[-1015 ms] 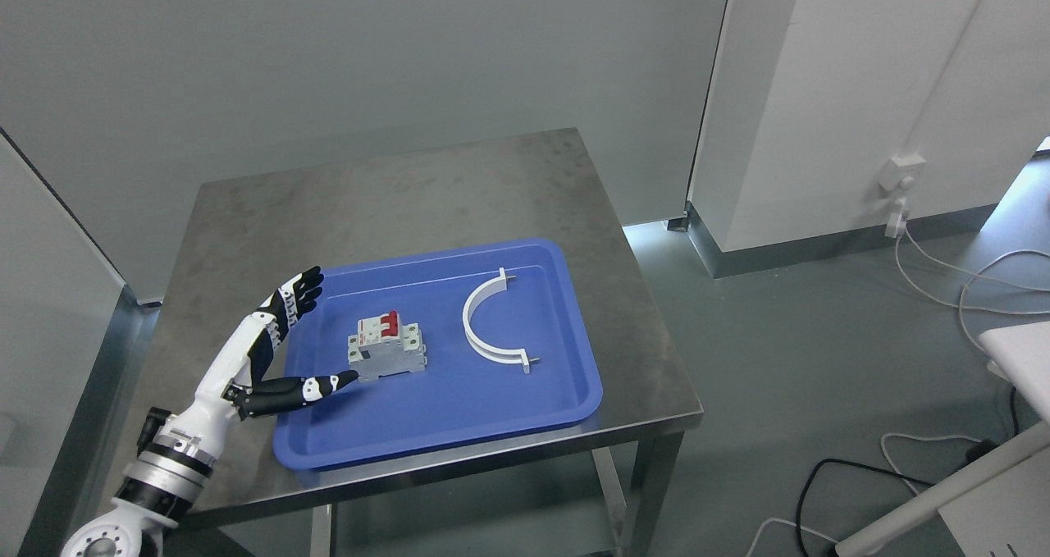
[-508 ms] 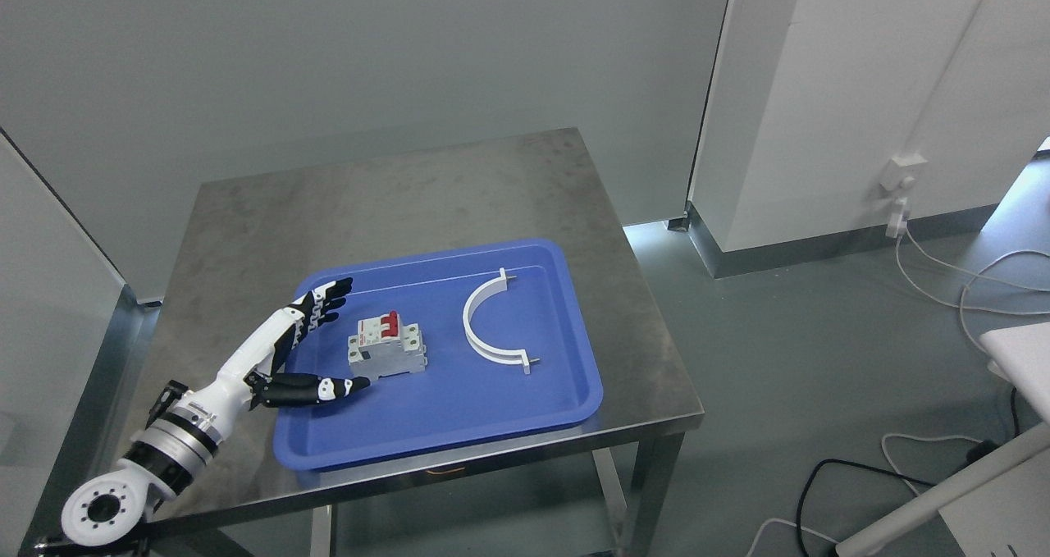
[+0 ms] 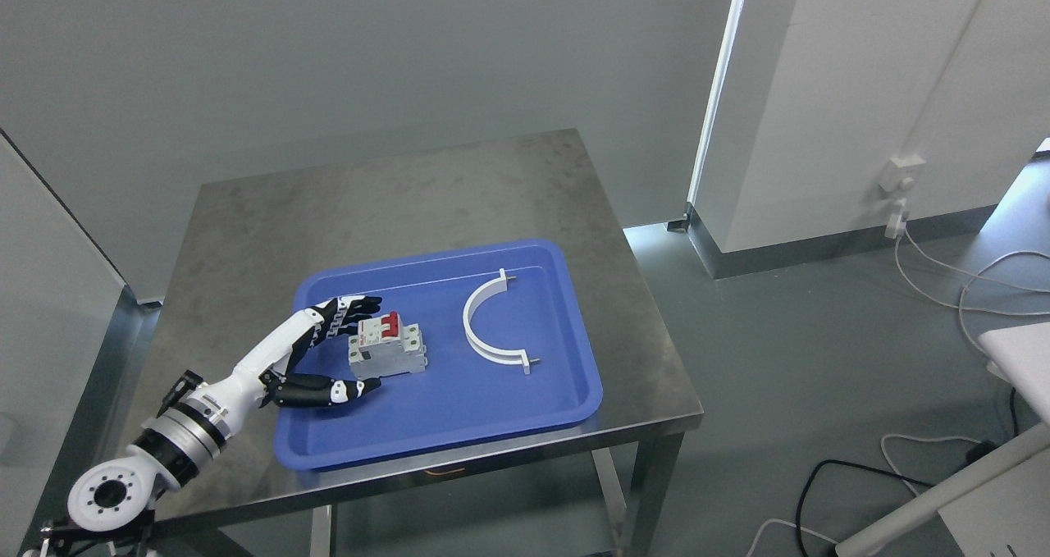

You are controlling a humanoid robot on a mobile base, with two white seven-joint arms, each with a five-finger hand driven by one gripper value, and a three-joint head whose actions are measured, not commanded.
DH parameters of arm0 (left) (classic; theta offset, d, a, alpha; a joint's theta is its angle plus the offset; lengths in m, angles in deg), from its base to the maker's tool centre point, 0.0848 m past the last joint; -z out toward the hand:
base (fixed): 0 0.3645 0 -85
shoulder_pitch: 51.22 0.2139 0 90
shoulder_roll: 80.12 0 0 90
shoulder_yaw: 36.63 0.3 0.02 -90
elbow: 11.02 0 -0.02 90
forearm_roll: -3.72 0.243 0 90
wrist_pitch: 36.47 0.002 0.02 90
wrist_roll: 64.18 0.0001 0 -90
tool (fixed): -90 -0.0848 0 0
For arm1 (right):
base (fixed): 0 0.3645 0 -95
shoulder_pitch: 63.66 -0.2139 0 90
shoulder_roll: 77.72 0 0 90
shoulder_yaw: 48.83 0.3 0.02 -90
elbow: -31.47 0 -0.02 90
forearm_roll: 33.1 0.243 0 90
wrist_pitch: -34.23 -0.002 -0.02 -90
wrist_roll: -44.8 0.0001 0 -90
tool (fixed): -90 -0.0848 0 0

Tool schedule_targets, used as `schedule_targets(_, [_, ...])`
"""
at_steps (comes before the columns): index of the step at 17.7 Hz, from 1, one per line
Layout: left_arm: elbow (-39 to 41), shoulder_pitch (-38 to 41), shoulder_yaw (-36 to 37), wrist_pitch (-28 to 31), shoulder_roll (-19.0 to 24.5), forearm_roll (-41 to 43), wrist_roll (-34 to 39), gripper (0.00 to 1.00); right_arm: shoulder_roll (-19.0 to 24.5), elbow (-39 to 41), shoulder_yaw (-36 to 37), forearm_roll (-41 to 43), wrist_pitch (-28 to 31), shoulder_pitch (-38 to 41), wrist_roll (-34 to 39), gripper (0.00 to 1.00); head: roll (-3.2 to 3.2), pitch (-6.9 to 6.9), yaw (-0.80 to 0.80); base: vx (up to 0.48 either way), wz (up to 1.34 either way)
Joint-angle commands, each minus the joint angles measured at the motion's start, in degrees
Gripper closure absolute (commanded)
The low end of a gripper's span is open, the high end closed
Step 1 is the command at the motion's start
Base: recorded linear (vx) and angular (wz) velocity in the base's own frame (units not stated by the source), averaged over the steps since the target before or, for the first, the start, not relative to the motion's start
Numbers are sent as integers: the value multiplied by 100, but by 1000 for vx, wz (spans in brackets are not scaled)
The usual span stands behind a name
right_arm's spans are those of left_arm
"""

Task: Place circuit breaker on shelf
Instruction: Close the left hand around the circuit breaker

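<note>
Blue tray [image 3: 492, 413] holding circuit breaker [image 3: 387, 346] and white curved bracket [image 3: 486, 327]. Left hand [image 3: 316, 356] bracketing breaker, fingers spread apart, gripping nothing.

Over the blue tray [image 3: 459, 426], the left hand [image 3: 308, 360] now reaches further right than a second ago, its spread fingers [image 3: 357, 307] arriving at the far side of the circuit breaker [image 3: 387, 348] and its thumb [image 3: 332, 392] sliding along the near side.
</note>
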Motion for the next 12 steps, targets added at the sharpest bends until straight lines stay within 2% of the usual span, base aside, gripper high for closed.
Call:
schedule_targets(1, [-135, -57, 106, -7, -265, 55, -10, 45, -100, 0, 0, 0, -2, -1, 4, 0, 0, 0, 0, 0, 0])
schedule_targets(5, [-144, -75, 115, -43, -450, 63, -19, 57, -100, 0, 0, 0, -2, -1, 4, 0, 0, 0, 0, 0, 0])
schedule_targets(8, [-152, -338, 28, -139, -494, 63, -115, 84, -100, 0, 0, 0, -2, -1, 4, 0, 0, 0, 0, 0, 0])
schedule_targets(10, [-161, -400, -270, -271, -695, 46, -125, 90, -100, 0, 0, 0, -2, -1, 4, 0, 0, 0, 0, 0, 0])
schedule_targets(12, [-161, -645, -936, -411, -1230, -59, -125, 91, -100, 0, 0, 0, -2, -1, 4, 0, 0, 0, 0, 0, 0])
